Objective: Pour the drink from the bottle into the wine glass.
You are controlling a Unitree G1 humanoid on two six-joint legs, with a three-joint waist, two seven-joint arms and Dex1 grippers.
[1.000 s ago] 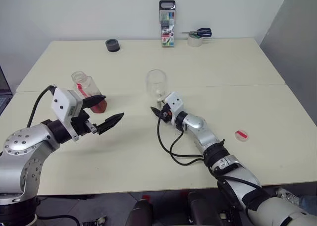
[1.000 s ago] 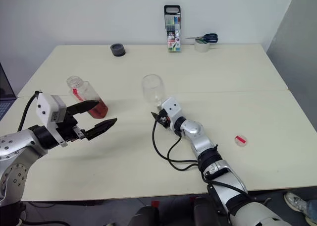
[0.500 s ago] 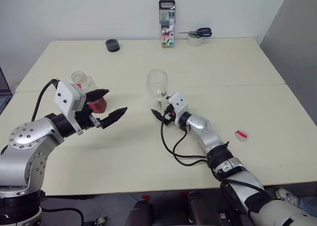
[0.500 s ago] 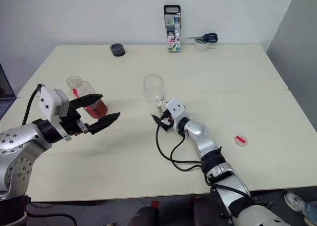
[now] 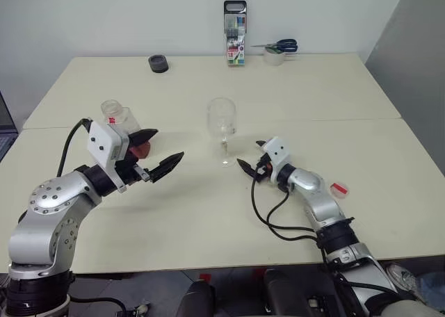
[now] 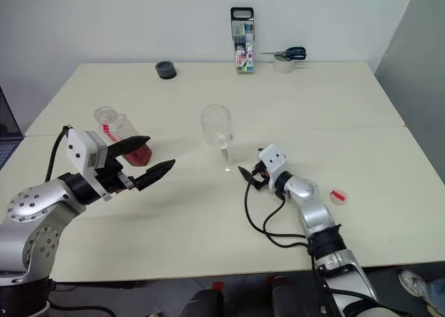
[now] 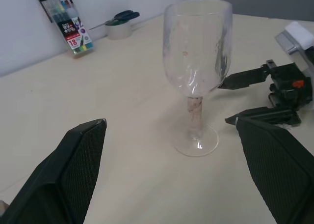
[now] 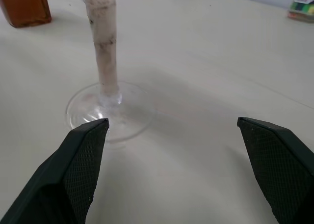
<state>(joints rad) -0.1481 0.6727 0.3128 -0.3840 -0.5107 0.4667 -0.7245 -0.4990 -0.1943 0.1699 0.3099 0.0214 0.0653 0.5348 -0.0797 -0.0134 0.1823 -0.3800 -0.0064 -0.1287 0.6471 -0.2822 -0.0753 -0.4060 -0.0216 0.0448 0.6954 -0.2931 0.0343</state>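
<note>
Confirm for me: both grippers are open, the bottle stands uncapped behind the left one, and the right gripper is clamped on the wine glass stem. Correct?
Not quite. The right gripper is open and clear of the wine glass, as the left eye view shows. The left gripper is open, with the uncapped bottle behind it.

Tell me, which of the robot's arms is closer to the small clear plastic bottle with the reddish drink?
The left. Its gripper hovers right in front of the bottle, fingers open. The right gripper sits beyond the clear wine glass, well away.

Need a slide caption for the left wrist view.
Open left claw faces the empty clear stemmed wine glass, with the open right claw just beyond it.
</note>
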